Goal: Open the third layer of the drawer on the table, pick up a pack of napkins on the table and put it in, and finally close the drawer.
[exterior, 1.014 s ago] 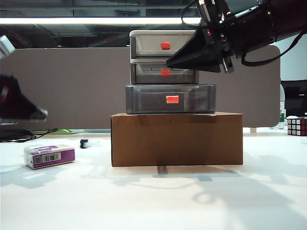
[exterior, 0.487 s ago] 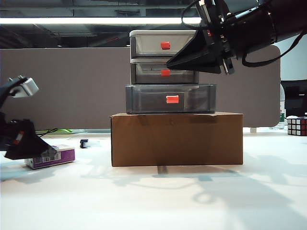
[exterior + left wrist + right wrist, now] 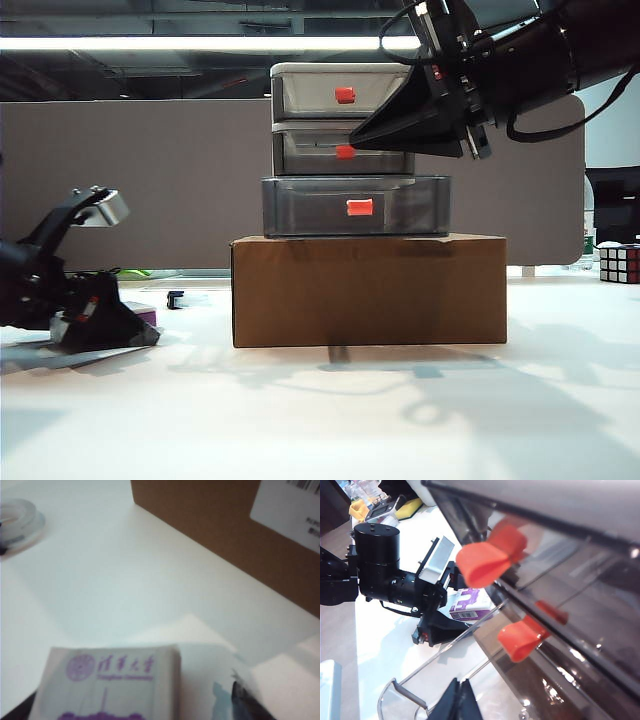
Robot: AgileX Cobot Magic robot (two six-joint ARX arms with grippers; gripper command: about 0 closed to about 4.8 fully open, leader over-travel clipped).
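low frontal exterior view; close wrist views, all sharing the pack of napkins [image 3: 107,685].

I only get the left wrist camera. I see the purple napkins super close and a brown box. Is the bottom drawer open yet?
Observer: Yes. In the exterior view the third layer of the drawer sticks out further toward the front than the two tiers above it.
Operator: Where's the other arm?
Observer: The right gripper is up in front of the middle tier, with its fingertips together and nothing in it.
Operator: Is my arm low enough?
Observer: The left gripper is down at the table on the left, open around the pack of napkins.
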